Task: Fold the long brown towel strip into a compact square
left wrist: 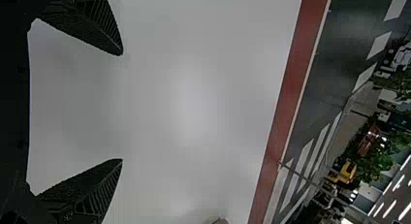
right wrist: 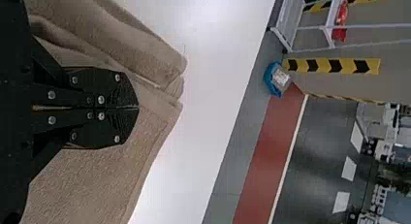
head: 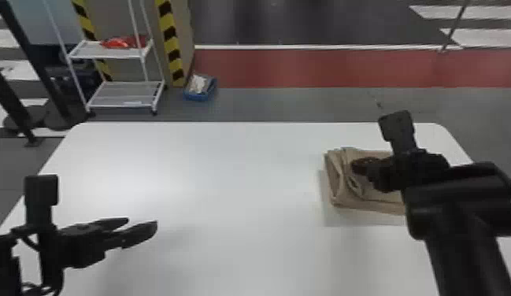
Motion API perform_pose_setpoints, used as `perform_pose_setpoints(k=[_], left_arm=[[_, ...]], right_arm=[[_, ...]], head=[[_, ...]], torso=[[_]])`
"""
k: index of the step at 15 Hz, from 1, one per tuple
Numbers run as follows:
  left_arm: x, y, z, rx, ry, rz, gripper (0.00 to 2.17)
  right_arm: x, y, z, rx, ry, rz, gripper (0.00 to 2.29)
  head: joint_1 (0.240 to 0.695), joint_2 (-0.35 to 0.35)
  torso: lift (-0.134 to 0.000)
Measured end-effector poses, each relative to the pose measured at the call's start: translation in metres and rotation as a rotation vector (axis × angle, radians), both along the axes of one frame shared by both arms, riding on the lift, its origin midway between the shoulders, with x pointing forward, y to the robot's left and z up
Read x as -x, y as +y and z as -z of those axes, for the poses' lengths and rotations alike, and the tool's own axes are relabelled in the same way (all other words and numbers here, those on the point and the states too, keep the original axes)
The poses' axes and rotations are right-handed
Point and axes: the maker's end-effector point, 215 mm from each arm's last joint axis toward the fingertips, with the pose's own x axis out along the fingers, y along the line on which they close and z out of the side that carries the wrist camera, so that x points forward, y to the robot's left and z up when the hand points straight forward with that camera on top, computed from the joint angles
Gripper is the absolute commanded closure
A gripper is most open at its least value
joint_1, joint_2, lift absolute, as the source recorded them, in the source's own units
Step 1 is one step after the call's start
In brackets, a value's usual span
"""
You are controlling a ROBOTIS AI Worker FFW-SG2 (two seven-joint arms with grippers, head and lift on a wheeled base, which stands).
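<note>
The right claw [right wrist: 138, 107] is closed, 2 fingers together, right of centre; the left claw [head: 142, 224] is open, lower left. Both are over the white table [head: 234, 165], the folded towel [head: 347, 200] lying right of centre. Flattening it probably wants light, straight-down pressure without dragging the top layer. The right arm [head: 463, 256] hides the towel's right side; fingertip contact is hard to judge.

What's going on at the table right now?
The robot is working on the brown towel, which lies folded in layers on the right part of the white table. Its right gripper is over the towel, fingers shut; I can't tell if they pinch cloth. The left gripper is open above the table's left part.
</note>
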Motion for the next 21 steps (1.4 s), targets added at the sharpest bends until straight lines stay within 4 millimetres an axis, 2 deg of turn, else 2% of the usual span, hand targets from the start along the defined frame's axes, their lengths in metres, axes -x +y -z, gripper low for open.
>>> perform_pose_setpoints(k=[1,7,12,16,19,21], left_arm=[[0.0,0.0,0.0,0.0,0.0,0.0,0.1],[0.001,0.002,0.0,-0.002,0.001,-0.001,0.1],[0.0,0.006,-0.003,-0.011,-0.006,-0.005,0.1],[-0.001,0.013,-0.005,-0.024,-0.012,-0.014,0.1],[-0.007,0.016,-0.01,-0.035,-0.033,-0.017,0.1],[-0.011,0.018,-0.012,-0.037,-0.04,-0.019,0.1]], right_arm=[[0.0,0.015,0.004,0.009,0.003,-0.037,2.11],[0.022,0.073,0.038,0.022,0.072,-0.173,2.11],[0.06,0.149,0.053,0.009,0.096,-0.335,2.11],[0.102,0.21,0.06,0.006,0.112,-0.454,2.11],[0.12,0.229,0.055,-0.002,0.115,-0.482,2.11],[0.13,0.238,0.044,-0.041,0.118,-0.519,2.1]], head=[[0.695,0.062],[0.695,0.128],[0.695,0.215],[0.695,0.305],[0.695,0.335],[0.695,0.348]], torso=[[-0.125],[-0.125],[-0.125],[-0.125],[-0.125],[-0.125]])
